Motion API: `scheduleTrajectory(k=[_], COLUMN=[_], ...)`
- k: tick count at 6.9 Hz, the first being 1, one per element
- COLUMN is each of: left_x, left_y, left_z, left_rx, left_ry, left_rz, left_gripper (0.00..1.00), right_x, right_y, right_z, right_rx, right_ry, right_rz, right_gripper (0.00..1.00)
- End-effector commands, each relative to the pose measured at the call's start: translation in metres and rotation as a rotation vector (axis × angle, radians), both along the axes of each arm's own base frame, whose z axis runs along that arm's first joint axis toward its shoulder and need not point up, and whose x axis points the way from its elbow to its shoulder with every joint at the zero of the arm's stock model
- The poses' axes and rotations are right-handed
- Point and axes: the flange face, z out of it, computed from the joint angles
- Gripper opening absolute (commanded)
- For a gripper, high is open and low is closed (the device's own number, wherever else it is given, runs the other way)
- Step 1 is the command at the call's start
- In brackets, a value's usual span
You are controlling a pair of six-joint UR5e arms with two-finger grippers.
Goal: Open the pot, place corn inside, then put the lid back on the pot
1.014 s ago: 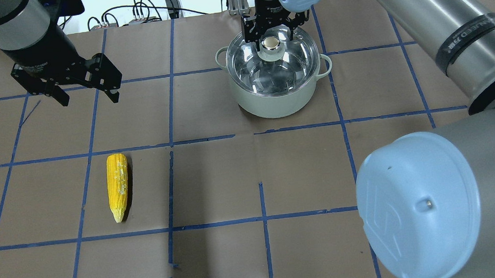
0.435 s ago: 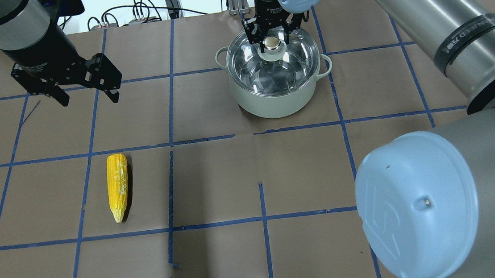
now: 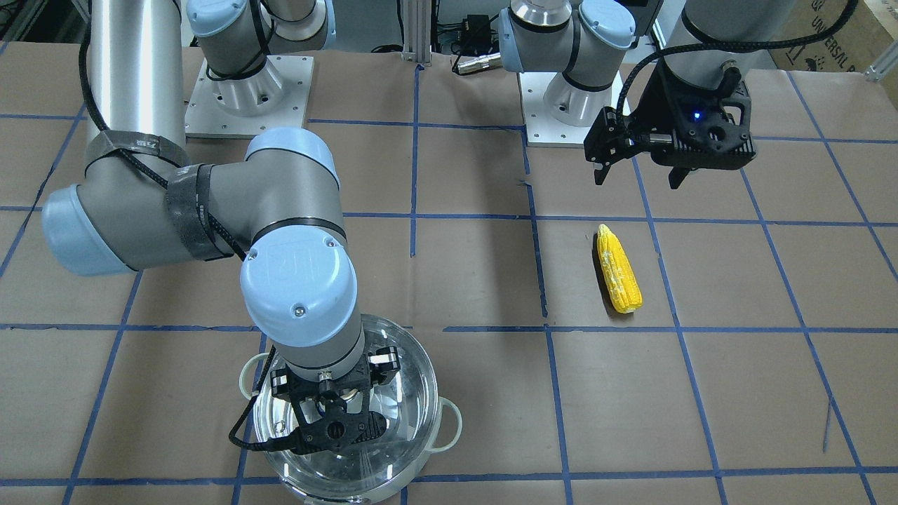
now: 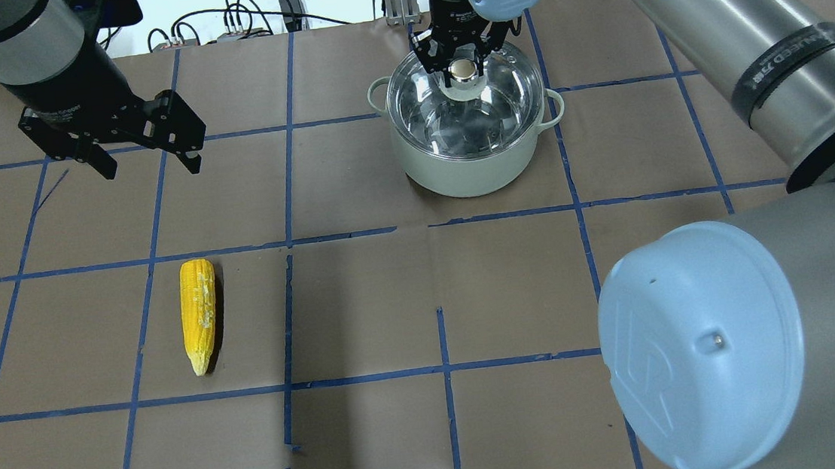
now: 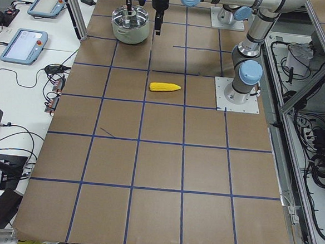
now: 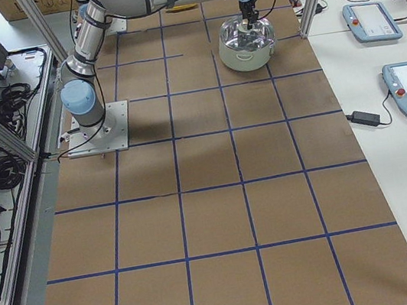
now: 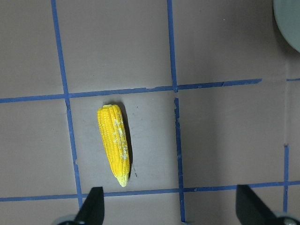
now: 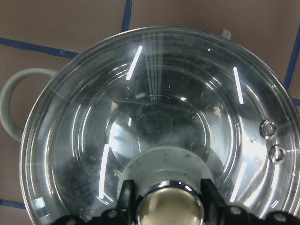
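In the front-facing view, the blue-taped brown surface (image 3: 701, 393) carries the pot (image 3: 451, 423) at its operator-side edge under the right gripper (image 3: 330, 414); the corn (image 3: 617, 270) lies toward the robot's-left edge near the left gripper (image 3: 638, 179), whose fingers (image 3: 600, 172) are apart. Overhead, the right gripper's fingers (image 4: 438, 57) clamp the knob (image 4: 461, 70) of the lid (image 4: 467, 113), which sits on the pot; a second ago they stood spread around it. The left side view shows a white bench (image 5: 43, 30) with tablets (image 5: 24, 45) along that operator-side edge.

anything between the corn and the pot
Nothing: only bare brown table paper and blue tape lines between the corn and the pot, seen in the overhead view.
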Motion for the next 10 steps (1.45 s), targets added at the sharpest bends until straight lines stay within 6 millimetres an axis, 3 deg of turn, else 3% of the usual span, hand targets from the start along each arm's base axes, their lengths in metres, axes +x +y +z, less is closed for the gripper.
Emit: scheduleTrajectory(k=[1, 2, 3, 4, 5, 7, 8, 9, 10], left_x=[0.000, 0.000, 0.000, 0.000, 0.000, -0.001, 0.001, -0.002, -0.004], left_y=[0.000, 0.000, 0.000, 0.000, 0.001, 0.005, -0.004, -0.014, -0.025], left_z=[0.000, 0.000, 0.000, 0.000, 0.000, 0.001, -0.010, -0.037, -0.073], left_rx=[0.000, 0.000, 0.000, 0.000, 0.005, 0.006, 0.021, 0.069, 0.098], left_ry=[0.000, 0.000, 0.000, -0.002, -0.004, -0.026, -0.021, -0.009, 0.028], left_rz=[-0.001, -0.001, -0.001, -0.001, -0.003, -0.015, 0.000, -0.008, -0.014], left_gripper=[1.00, 1.00, 1.00, 1.00, 1.00, 1.00, 1.00, 1.00, 1.00], right_x=[-0.004, -0.022, -0.061, -0.109, -0.124, -0.125, -0.127, -0.127, -0.126], right_y=[-0.002, -0.002, 0.004, 0.014, 0.041, 0.141, 0.175, 0.193, 0.200], right_z=[0.032, 0.073, 0.113, 0.138, 0.163, 0.192, 0.200, 0.205, 0.193], right_rx=[-0.040, -0.049, -0.038, -0.006, -0.002, 0.003, -0.003, -0.009, 0.016], right_ry=[-0.008, -0.005, -0.003, -0.003, -0.001, -0.009, -0.011, -0.011, -0.004], right_rz=[0.011, 0.029, 0.075, 0.045, 0.037, 0.034, 0.033, 0.034, 0.037], right_gripper=[0.13, 0.13, 0.13, 0.14, 0.13, 0.14, 0.14, 0.14, 0.17])
